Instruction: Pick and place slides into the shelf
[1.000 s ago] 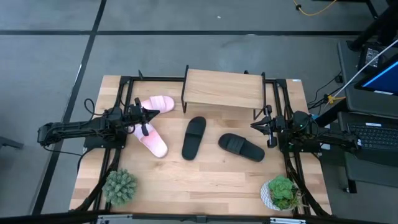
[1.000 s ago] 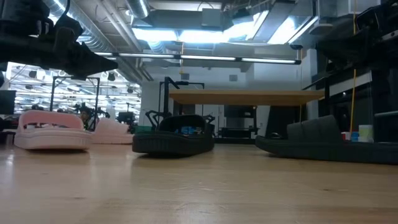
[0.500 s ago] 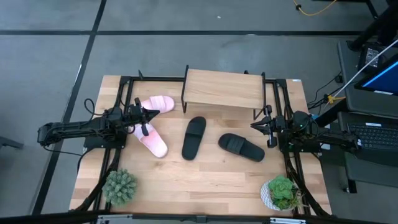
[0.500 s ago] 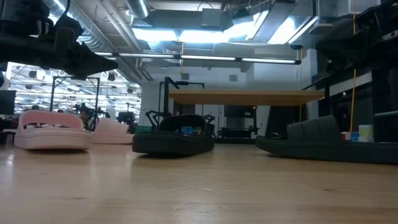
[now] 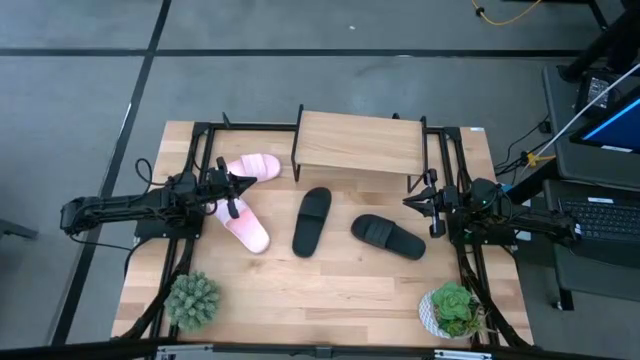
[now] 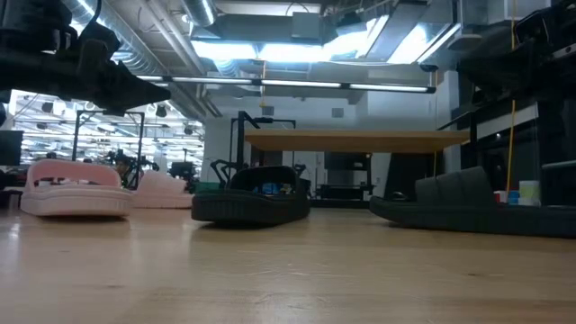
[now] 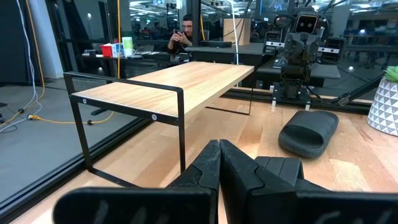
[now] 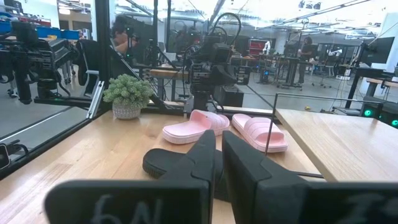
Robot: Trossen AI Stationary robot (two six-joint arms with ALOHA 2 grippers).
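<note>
All four slides are on the table in front of the shelf (image 5: pixel 360 143), none on the shelf yet. The two pink slides (image 5: pixel 246 199) lie off the shelf's left end; one black slide (image 5: pixel 312 221) lies just in front of the shelf's left end, the other black slide (image 5: pixel 388 237) in front of its right half. The left gripper (image 5: pixel 236 183) hovers by the pink pair, fingers pressed together, empty. The right gripper (image 5: pixel 412 200) waits off the shelf's right end, near the second black slide, fingers almost together, holding nothing. By my read, the first pick is pending: open the fingers wide, come down across a strap, lift level, and clear the shelf's black side frame (image 7: pixel 134 106) before setting down on the board.
</note>
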